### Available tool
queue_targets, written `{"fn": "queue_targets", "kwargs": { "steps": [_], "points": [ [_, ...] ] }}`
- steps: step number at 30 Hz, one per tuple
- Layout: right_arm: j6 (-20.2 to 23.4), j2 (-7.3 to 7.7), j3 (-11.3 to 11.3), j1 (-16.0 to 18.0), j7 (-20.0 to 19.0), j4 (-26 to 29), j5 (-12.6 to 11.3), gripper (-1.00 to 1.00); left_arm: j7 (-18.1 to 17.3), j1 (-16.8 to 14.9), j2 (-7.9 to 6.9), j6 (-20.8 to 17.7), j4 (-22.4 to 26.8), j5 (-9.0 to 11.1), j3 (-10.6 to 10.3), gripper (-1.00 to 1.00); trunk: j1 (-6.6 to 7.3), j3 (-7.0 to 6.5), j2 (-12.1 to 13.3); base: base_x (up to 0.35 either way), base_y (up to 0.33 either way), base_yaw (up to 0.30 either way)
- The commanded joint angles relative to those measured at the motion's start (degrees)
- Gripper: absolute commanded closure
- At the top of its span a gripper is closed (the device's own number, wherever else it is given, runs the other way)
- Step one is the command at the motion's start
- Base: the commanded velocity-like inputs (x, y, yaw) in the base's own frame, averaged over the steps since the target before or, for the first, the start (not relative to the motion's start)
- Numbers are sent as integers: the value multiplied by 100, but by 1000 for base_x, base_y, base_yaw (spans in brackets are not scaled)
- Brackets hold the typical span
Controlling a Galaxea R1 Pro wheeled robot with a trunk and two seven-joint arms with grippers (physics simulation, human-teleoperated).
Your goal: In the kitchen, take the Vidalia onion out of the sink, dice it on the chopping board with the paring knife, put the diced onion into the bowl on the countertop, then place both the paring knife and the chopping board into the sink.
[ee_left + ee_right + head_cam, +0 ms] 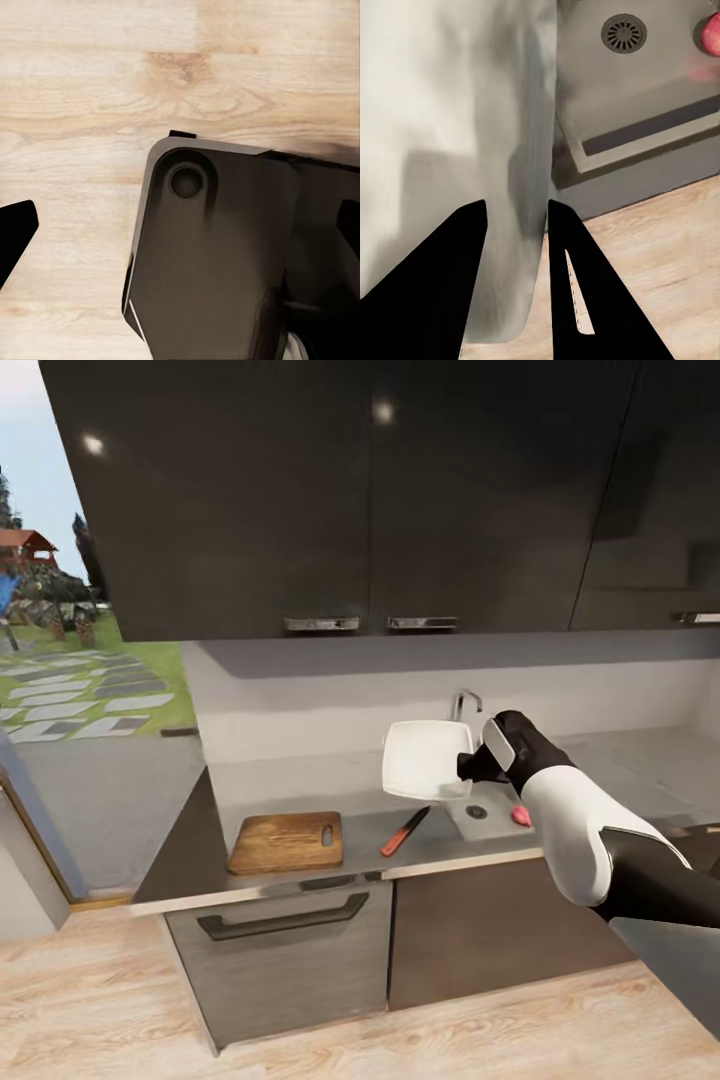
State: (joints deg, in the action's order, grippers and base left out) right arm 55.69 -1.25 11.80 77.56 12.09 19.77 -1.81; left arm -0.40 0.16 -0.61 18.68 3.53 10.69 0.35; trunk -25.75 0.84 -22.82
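Steel, smooth and grey, forms the sink (490, 822), a rectangular basin with a round drain; a chrome tap (466, 705) rises behind it. The Vidalia onion (521, 816), a small pinkish-red bulb, lies inside the basin beside the drain, and in the right wrist view it is cut off by the picture's edge (709, 34). The bowl (427, 760), white, shallow and squarish with rounded corners, is held tilted above the countertop (560, 755), partly over the sink's near-left corner. It is gripped at its rim by the right gripper (472, 765); in the right wrist view the two black fingers (472, 255) are seen closed on the bowl's pale wall (450, 112), one on each side of it. Part of the basin and the tap's base are hidden behind the bowl and the arm.

The chopping board (287, 842), brown wood with rounded corners and a slot handle, lies flat on the countertop well left of the sink. The paring knife (404, 832), with a red-orange handle and dark blade, rests at an angle between board and sink, touching neither. Open worktop is left around both, and the thin metallic front edge runs just in front of them.

In the left wrist view, pale wood-grain floor (90, 90) and a dark rounded robot part (217, 255) are seen. Only dark slivers of the left gripper's fingers (13, 229) show at the picture's sides, well apart, with nothing held between them.
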Motion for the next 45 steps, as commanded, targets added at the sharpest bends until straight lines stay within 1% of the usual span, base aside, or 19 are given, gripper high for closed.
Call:
{"fn": "queue_targets", "kwargs": {
  "steps": [1,7,12,17,22,28,35,39,45],
  "points": [
    [0,-7,32,4,39,1,-30,100,-4,2,0,6,8,20,0,-100,-4,0,-10,0,285,0],
    [-21,1,32,4,18,-8,-38,100,-4,2,0,4,8,20,0,-100,-4,-24,-10,0,285,0],
    [-22,-23,32,4,27,-16,-38,100,-4,2,0,4,8,20,0,-100,-4,-27,-10,0,284,38],
    [-23,-111,32,4,34,-37,-31,100,-4,2,-1,4,8,20,0,-100,-4,-30,-10,0,279,231],
    [-24,-138,32,4,33,-81,-30,100,-4,2,-5,6,8,20,0,-100,-4,-30,-10,24,254,277],
    [-99,-139,38,4,30,-169,-25,100,-4,2,-1,4,8,20,0,-100,-4,-30,-10,178,189,282],
    [-174,-119,49,4,16,-348,-15,100,-4,2,0,4,8,20,0,-100,-4,-30,-10,228,82,266],
    [-179,-120,50,4,14,-413,-13,100,-4,2,0,4,8,20,0,-100,-4,-30,-10,185,4,73],
    [-181,-129,50,4,13,-545,-28,100,-4,2,0,4,8,20,0,-100,-4,-30,-10,43,1,14]
  ]
}}
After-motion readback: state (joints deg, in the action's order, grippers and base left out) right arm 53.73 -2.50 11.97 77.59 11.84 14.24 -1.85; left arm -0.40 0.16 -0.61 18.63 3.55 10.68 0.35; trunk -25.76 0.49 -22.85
